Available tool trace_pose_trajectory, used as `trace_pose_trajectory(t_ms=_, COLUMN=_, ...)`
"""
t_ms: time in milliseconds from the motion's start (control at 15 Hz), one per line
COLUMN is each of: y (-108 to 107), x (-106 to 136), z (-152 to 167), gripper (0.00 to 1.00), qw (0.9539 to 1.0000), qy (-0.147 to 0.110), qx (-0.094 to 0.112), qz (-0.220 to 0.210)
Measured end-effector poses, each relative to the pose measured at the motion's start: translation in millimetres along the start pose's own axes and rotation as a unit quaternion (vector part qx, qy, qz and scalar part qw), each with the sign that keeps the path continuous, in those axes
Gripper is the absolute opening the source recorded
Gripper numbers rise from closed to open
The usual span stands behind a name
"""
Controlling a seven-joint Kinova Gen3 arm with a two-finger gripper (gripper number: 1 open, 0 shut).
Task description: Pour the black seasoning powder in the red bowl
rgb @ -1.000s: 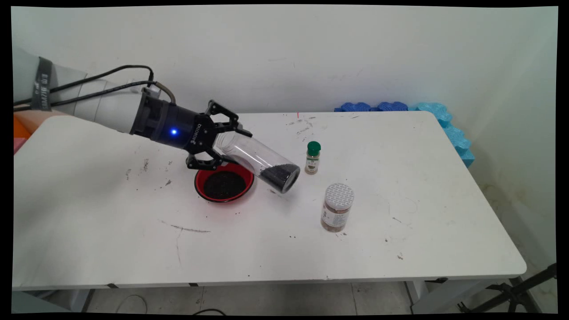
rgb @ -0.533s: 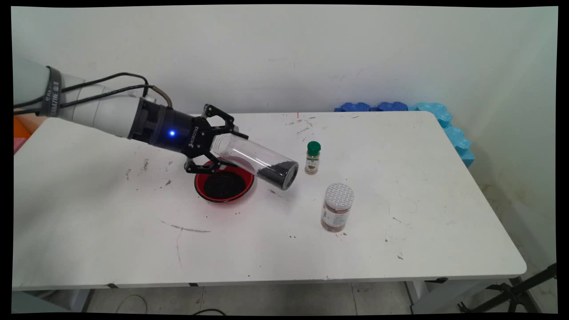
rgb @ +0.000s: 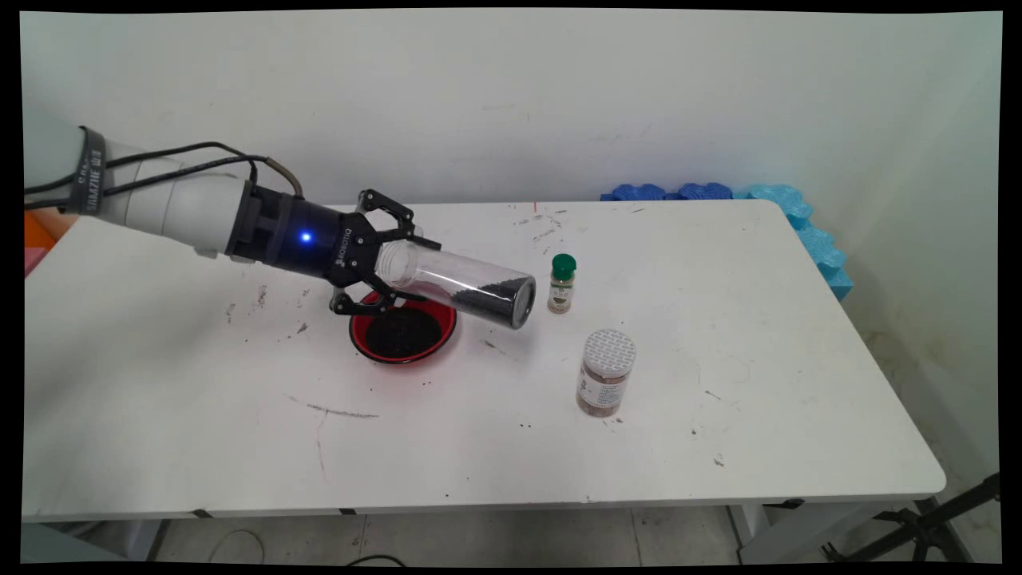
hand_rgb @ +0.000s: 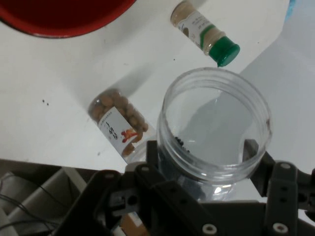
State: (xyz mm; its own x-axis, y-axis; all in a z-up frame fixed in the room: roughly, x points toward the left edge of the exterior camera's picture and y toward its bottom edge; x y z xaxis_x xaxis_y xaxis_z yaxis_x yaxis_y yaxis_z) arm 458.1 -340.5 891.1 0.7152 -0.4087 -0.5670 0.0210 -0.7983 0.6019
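- The gripper is seen clamped on the open-mouthed end of a clear plastic jar; in the hand view the gripper shows one finger on each side of the clear plastic jar, just below its rim
- The jar is held nearly on its side, above the table and clear of it, the closed end slightly lower than the mouth; dark granules are gathered along the lower wall towards the closed end
- A red bowl filled with dark granules is placed on the table directly beneath the gripper and the mouth end of the jar; only its red rim is caught in the hand view
- A small spice bottle with a green cap is stood upright just beyond the jar's closed end, apart from it; the same bottle is seen in the hand view
- A wider jar with a patterned white lid, holding brown contents, is stood nearer the table's front edge; in the hand view it appears beside the held jar
- Blue foam pieces are visible past the table's far right corner
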Motion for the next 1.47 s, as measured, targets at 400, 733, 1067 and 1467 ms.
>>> trace_pose_trajectory(t_ms=400, y=-4.3, x=4.7, z=-4.3, gripper=0.00, qw=0.9982, qy=-0.005, qx=-0.009, qz=-0.059)
trace_pose_trajectory(t_ms=733, y=-6.0, x=7.3, z=-6.8, gripper=0.00, qw=0.9950, qy=-0.009, qx=-0.017, qz=-0.098)
trace_pose_trajectory(t_ms=1067, y=-4.1, x=9.9, z=-8.4, gripper=0.00, qw=0.9907, qy=-0.011, qx=-0.033, qz=-0.131)
trace_pose_trajectory(t_ms=1467, y=-2.1, x=13.2, z=-10.5, gripper=0.00, qw=0.9857, qy=-0.011, qx=-0.050, qz=-0.161)
